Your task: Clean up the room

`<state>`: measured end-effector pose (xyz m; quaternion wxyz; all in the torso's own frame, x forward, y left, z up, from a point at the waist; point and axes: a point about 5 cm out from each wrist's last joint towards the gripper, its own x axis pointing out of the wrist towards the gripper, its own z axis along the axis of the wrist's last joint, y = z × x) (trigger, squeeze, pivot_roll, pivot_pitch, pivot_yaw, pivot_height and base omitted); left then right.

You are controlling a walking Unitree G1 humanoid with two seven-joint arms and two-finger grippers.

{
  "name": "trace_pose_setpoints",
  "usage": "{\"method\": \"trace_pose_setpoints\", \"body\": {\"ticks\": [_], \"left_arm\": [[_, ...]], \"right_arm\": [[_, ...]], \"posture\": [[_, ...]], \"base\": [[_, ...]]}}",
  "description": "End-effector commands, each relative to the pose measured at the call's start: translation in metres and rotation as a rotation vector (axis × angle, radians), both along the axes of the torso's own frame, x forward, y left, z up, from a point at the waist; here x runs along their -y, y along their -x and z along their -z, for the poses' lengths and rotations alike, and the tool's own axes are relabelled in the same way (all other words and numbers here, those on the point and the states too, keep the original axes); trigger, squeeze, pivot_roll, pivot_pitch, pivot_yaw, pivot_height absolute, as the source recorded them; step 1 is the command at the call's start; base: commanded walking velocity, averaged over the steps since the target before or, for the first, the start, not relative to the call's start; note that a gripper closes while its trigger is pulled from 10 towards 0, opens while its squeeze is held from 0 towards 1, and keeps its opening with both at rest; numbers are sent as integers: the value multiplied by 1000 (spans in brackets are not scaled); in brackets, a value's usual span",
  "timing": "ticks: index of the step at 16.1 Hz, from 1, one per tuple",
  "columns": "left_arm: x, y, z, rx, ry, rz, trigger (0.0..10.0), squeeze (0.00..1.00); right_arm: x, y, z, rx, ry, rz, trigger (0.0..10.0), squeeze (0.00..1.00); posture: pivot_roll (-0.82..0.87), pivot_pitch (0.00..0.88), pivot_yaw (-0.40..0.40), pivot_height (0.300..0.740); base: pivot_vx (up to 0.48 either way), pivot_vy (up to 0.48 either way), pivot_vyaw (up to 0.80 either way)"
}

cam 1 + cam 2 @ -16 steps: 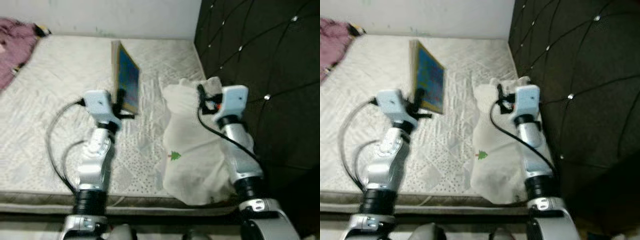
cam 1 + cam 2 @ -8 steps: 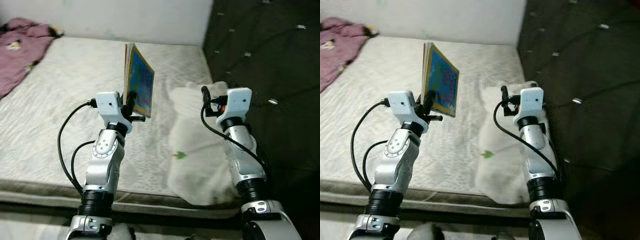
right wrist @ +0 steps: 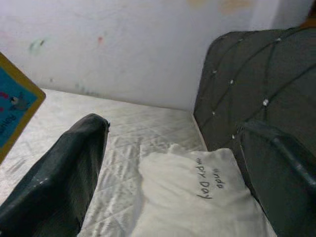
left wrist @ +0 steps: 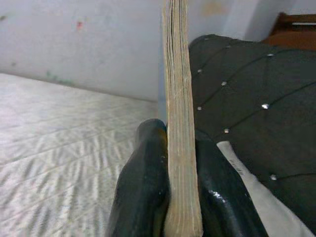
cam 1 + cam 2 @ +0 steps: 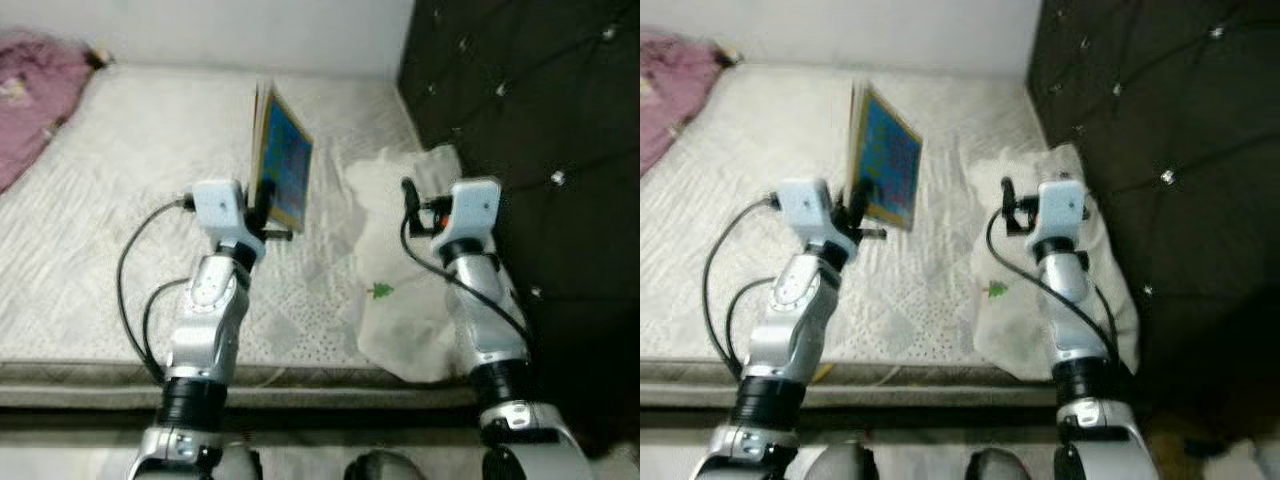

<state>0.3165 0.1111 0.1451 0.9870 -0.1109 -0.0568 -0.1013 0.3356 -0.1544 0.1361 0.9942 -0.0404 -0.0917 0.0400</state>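
Since the earlier frames the whole scene has shifted in the head views, so the camera has moved; the book stays upright in the left gripper and the white pillow still lies under the right arm, with no clear change between them.

The left gripper [image 5: 262, 212] is clamped on the lower edge of a children's book [image 5: 281, 170] with a blue cover. In the left wrist view its two black fingers [image 4: 143, 182] press the stacked page edges [image 4: 180, 123] from either side, touching them. The book stands on edge above the mattress [image 5: 120, 190], its long axis running away from the robot toward the wall [image 5: 250, 30], cover facing the pillow.

The right gripper [image 3: 170, 182] is spread wide and holds nothing; the white pillow [image 5: 410, 290] with a small green mark and dark lettering lies directly beyond its fingers, against the dark tufted headboard [image 5: 540, 120]. The pillow's long axis runs from the wall side toward the near mattress edge.

A pink blanket [image 5: 30, 100] lies crumpled on the mattress's far corner from the headboard, well apart from both arms.

My judgement: the book is already in hand and needs a place off the bed, while the pillow lies nearer the right arm, straight ahead of its open fingers.
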Motion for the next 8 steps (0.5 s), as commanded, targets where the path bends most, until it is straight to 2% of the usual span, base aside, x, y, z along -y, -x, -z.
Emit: {"method": "trace_pose_setpoints", "body": {"ticks": [1,8], "left_arm": [[-4,-1,-13,58,7,-21,10000,0],[-14,0,-7,35,-16,-79,10000,0]], "right_arm": [[-1,-2,-7,21,2,-13,10000,0],[-5,-1,-4,6,-16,-36,10000,0]], "posture": [[-12,0,-27,740],[-5,0,-29,740]], "base": [[0,0,0],[0,0,0]]}}
